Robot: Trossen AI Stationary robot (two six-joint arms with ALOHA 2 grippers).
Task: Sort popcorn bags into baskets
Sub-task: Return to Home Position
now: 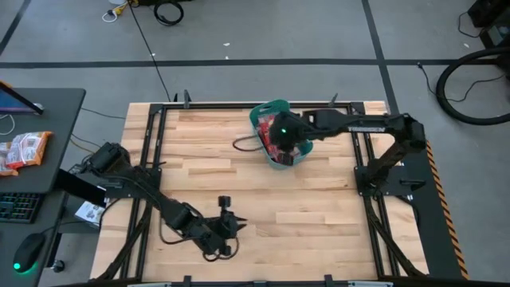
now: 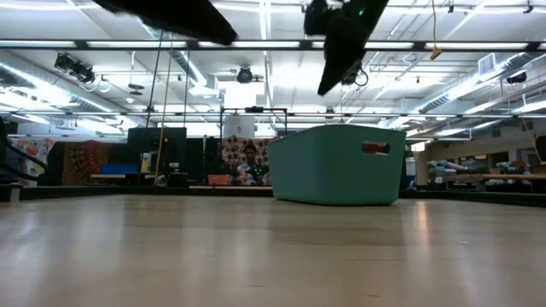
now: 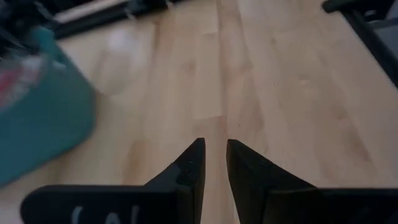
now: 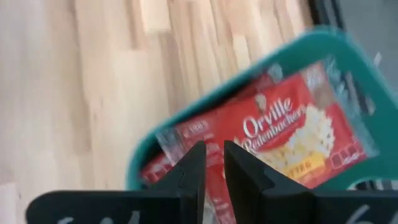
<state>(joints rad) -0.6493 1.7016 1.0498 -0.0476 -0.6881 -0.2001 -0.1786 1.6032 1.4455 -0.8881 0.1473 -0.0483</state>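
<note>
The popcorn bags (image 4: pixel 292 137) lie piled inside the teal tub (image 2: pixel 333 166), toward the far edge of the table (image 1: pixel 319 207); no bag shows loose on the boards, so the sorting looks finished; the right gripper (image 4: pixel 213 148) hangs above the tub, fingers slightly apart and empty, free to withdraw; the left gripper (image 3: pixel 214 144) moves near the front edge, part open and holding nothing; only the right wrist view shows the bags' printed faces; the low view gives just the tub's wall.
</note>
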